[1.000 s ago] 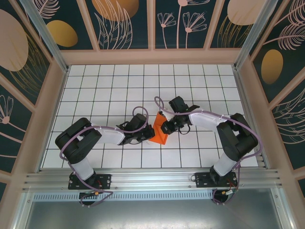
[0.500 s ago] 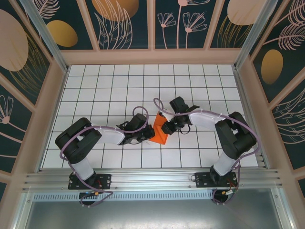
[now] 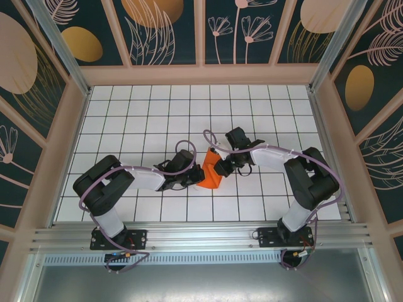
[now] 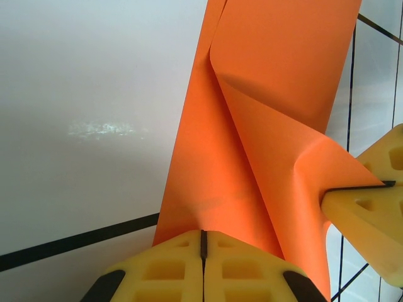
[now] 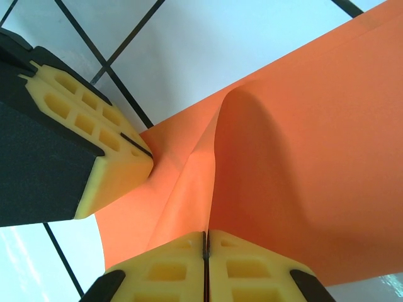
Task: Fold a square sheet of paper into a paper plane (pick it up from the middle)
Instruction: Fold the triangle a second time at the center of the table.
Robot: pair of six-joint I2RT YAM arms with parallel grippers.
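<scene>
The square sheet of paper (image 3: 211, 175) is bright orange, folded over on itself, and sits lifted between both grippers near the table's middle. In the left wrist view the paper (image 4: 277, 75) shows a long diagonal fold and a buckled ridge. My left gripper (image 4: 203, 234) is shut on its near edge. My right gripper (image 4: 330, 190) pinches the flap at the right. In the right wrist view the paper (image 5: 315, 157) rises in a curved ridge that runs into my shut right gripper (image 5: 205, 236). The left gripper (image 5: 150, 155) nips the paper's corner at the left. The two grippers (image 3: 201, 181) (image 3: 220, 165) are close together.
The white tiled table (image 3: 138, 113) with black grid lines extends around the paper. Pale wooden frame posts (image 3: 72, 126) and patterned dark walls enclose it. A metal rail (image 3: 201, 236) runs along the near edge by the arm bases.
The right gripper has turned slightly with its part of the paper. The left arm has stayed put. Both grips are unchanged.
</scene>
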